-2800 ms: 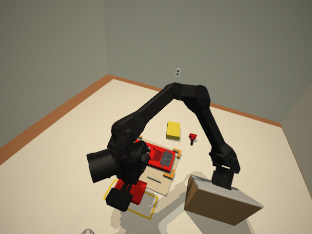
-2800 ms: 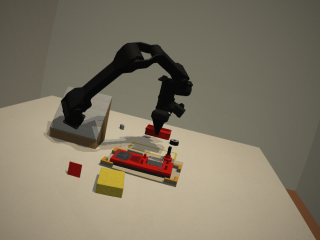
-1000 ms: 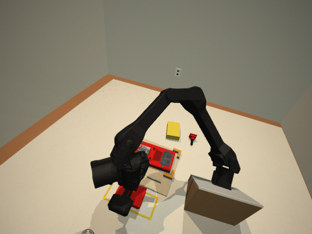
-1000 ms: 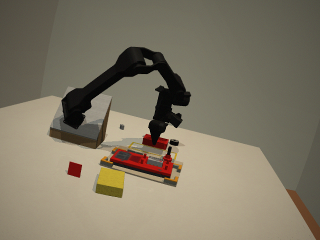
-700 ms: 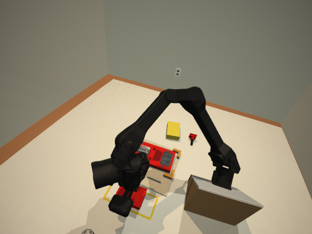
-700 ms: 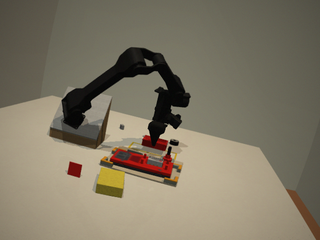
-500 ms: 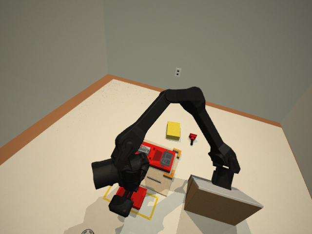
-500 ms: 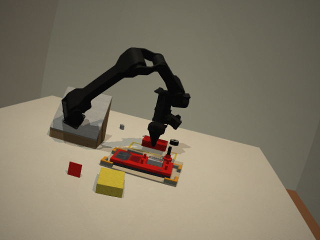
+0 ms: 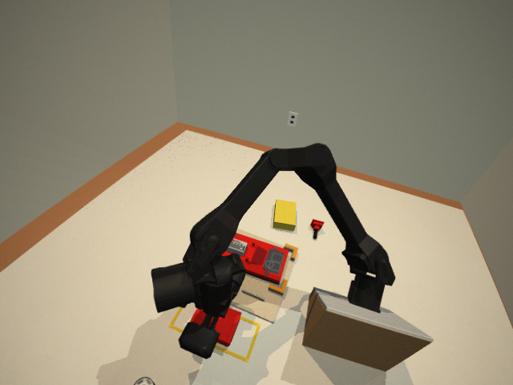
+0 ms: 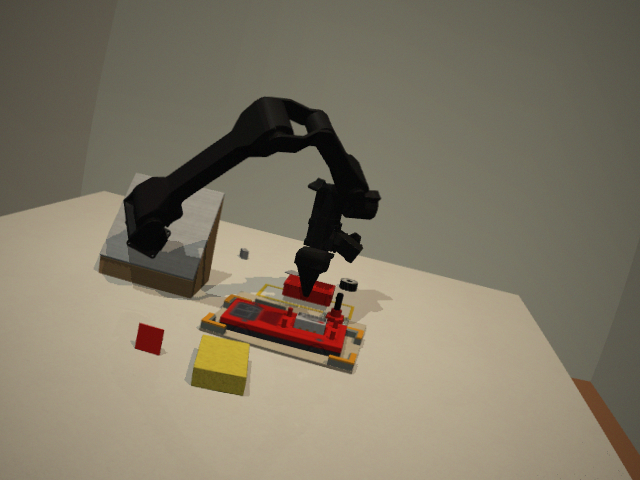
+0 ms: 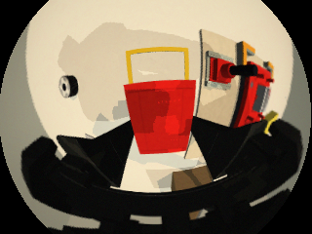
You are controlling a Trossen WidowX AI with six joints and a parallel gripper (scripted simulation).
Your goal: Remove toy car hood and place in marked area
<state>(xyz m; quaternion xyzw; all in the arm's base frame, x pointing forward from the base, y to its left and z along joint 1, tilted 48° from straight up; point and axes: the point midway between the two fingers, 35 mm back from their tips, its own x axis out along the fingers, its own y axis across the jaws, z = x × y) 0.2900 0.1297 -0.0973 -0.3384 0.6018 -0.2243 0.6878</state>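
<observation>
Over the yellow-outlined area (image 9: 253, 342) (image 10: 262, 290) (image 11: 129, 65), beyond the toy car (image 9: 275, 261) (image 10: 268, 320) (image 11: 249, 93) from the desk's near edge, my end effector (image 9: 210, 327) (image 10: 307, 289) (image 11: 162, 120) grips the removed red hood (image 9: 228, 327) (image 10: 320, 292) (image 11: 161, 117); lowering, if needed, and release remain.

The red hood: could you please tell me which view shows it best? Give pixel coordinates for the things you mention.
Wrist: the red hood (image 9: 232, 325) (image 10: 320, 292) (image 11: 160, 117) appears nearly whole there. The top and exterior views show it partly hidden behind the gripper (image 9: 210, 321) (image 10: 307, 295) (image 11: 160, 128).

Wheel (image 9: 144, 381) cut off at top view's btm edge, hood's (image 9: 228, 327) far end hidden behind gripper (image 9: 211, 323)
</observation>
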